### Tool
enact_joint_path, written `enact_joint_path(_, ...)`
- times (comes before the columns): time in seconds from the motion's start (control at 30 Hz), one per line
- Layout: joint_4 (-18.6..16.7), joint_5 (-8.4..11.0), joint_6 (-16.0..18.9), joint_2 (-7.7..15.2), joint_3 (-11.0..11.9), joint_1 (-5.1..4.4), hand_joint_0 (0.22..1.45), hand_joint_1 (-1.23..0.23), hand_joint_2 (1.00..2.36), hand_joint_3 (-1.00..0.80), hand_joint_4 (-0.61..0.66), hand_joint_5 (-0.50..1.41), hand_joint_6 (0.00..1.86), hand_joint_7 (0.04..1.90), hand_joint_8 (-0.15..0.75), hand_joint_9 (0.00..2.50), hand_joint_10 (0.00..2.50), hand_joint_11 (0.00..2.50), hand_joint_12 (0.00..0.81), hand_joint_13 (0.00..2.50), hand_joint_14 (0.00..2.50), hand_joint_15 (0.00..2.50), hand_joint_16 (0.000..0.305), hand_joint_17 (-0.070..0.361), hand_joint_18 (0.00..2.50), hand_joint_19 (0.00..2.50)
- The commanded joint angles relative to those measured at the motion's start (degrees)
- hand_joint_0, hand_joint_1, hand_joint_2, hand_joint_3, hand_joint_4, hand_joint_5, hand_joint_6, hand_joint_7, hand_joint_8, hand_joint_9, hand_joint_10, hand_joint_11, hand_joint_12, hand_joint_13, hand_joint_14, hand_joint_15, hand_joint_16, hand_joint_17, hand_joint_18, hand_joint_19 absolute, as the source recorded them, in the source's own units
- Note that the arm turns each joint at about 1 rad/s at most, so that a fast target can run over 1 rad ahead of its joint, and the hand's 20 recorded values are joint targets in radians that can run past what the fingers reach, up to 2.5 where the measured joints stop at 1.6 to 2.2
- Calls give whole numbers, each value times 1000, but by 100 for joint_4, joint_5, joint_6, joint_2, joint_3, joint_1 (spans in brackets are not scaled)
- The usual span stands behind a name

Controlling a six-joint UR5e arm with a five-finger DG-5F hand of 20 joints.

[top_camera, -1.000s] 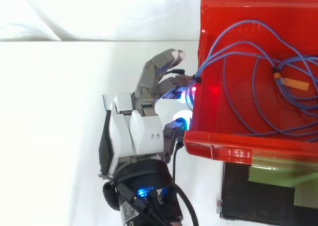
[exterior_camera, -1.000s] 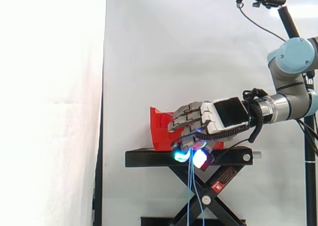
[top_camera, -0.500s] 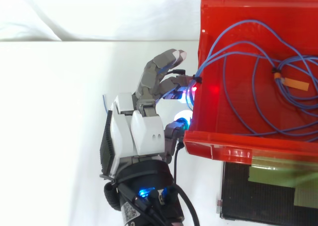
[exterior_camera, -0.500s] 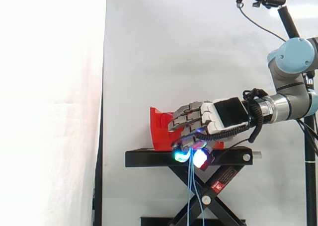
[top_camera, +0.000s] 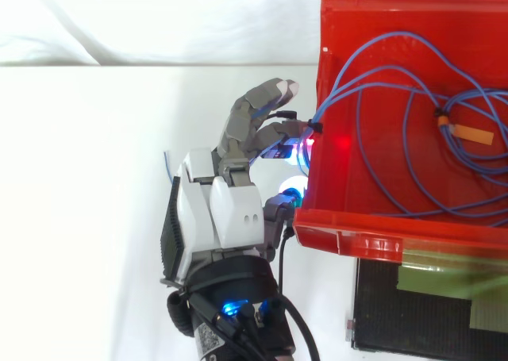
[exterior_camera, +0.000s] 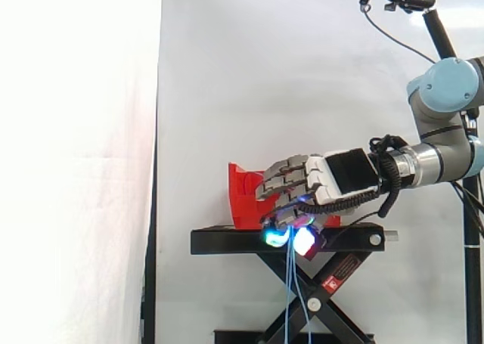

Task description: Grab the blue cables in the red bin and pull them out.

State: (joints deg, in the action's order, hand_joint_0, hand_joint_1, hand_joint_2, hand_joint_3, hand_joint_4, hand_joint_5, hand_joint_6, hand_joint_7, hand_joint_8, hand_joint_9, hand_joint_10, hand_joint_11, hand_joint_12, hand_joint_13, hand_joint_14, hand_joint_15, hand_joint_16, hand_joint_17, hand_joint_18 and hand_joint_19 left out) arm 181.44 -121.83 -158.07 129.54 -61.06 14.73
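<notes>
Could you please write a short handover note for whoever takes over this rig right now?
Hand: open, fingers by the blue cables at the outer wall of the red bin. Strands hang down by it in front of the black stand.
Cables: most loops lie coiled inside the bin, with an orange tag on them.
Done: hand set at the cables that hang over the wall.
Left: grab the cables, then pull the hand away until every loop is out of the bin.

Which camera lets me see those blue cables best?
The top view: the blue cables lie in loops inside the red bin and run to its wall at the curled fingers of the hand. The side view shows thin strands hanging by the fingers past the black stand.
</notes>
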Motion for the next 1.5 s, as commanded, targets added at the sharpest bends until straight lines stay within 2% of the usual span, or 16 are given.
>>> enact_joint_path(0.0, -4, 2, 0, 1, -2, 4, 932, -812, 1000, -1000, 190, 1001, 4, 809, 261, 1039, 23, 582, 311, 703, 17, 456, 38, 86, 486, 629)
enact_joint_path(0.47, -21, 2, 0, 1, -2, 4, 935, -813, 1000, -1000, 178, 1048, 23, 866, 258, 1049, 21, 576, 311, 711, 17, 457, 38, 86, 489, 630)
enact_joint_path(0.6, -30, 2, 0, 1, -2, 4, 943, -802, 1000, -1000, 175, 1010, 382, 714, 261, 1094, 22, 620, 305, 719, 17, 450, 38, 86, 500, 629)
enact_joint_path(0.7, -13, 2, 0, 1, -2, 4, 947, -790, 1000, -1000, 185, 999, 532, 657, 258, 1139, 25, 683, 308, 729, 17, 454, 38, 86, 506, 627)
enact_joint_path(0.87, -39, 2, 9, 1, -99, 4, 956, -773, 1000, -1000, 202, 985, 700, 583, 263, 1155, 27, 713, 308, 737, 19, 463, 38, 86, 512, 623)
enact_joint_path(1.0, -48, 11, 9, 1, -195, -5, 959, -768, 1000, -1000, 198, 977, 738, 585, 263, 1168, 27, 736, 310, 742, 20, 463, 38, 86, 514, 625)
enact_joint_path(1.17, -21, 2, 26, -7, -204, -110, 962, -767, 1000, -1000, 200, 971, 772, 569, 262, 1175, 27, 728, 311, 747, 19, 467, 38, 86, 517, 625)
enact_joint_path(1.33, -4, 11, 202, -7, -195, -216, 964, -766, 1000, -1000, 202, 968, 784, 554, 264, 1173, 25, 735, 313, 751, 18, 470, 39, 87, 522, 633)
enact_joint_path(1.43, -4, 81, 457, -16, -116, -330, 964, -765, 1000, -1000, 204, 966, 788, 558, 264, 1172, 25, 745, 315, 753, 19, 463, 39, 87, 522, 635)
enact_joint_path(1.47, -4, 107, 694, -7, -55, -383, 964, -765, 1000, -1000, 205, 963, 791, 556, 260, 1172, 27, 734, 315, 752, 19, 471, 39, 87, 522, 634)
